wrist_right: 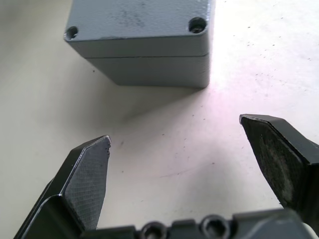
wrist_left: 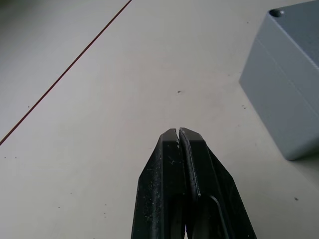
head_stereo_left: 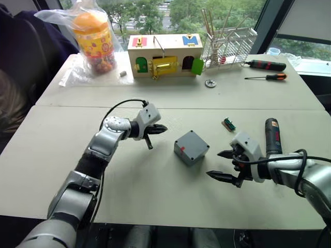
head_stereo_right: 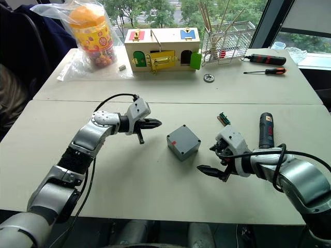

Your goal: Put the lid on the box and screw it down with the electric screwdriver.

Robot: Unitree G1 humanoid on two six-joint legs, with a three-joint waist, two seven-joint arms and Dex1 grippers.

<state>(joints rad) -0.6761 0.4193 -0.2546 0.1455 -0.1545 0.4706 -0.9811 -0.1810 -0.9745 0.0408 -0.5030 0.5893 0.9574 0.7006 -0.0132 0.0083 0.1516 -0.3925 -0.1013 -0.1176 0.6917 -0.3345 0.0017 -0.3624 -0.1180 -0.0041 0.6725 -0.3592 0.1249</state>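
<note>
The grey box (head_stereo_left: 188,153), with a red mark on its near side, stands at the middle of the table. The lid (wrist_right: 139,17) lies on top of it, a seam showing below and open screw holes at the corners. My left gripper (head_stereo_left: 161,128) hovers just left of the box, shut and holding nothing. To the right of the box and nearer the front edge, my right gripper (head_stereo_left: 221,165) is open and pointing at it, a short gap away. The electric screwdriver (head_stereo_left: 272,135), black with a red marking, lies on the table behind my right wrist.
At the back stand a wooden box with coloured doors (head_stereo_left: 165,56), a wire rack (head_stereo_left: 227,46) and a bagged jar (head_stereo_left: 95,41). Two hand screwdrivers (head_stereo_left: 266,65) lie at the far right. A metal disc (head_stereo_left: 210,83) and a small green part (head_stereo_left: 228,124) lie loose.
</note>
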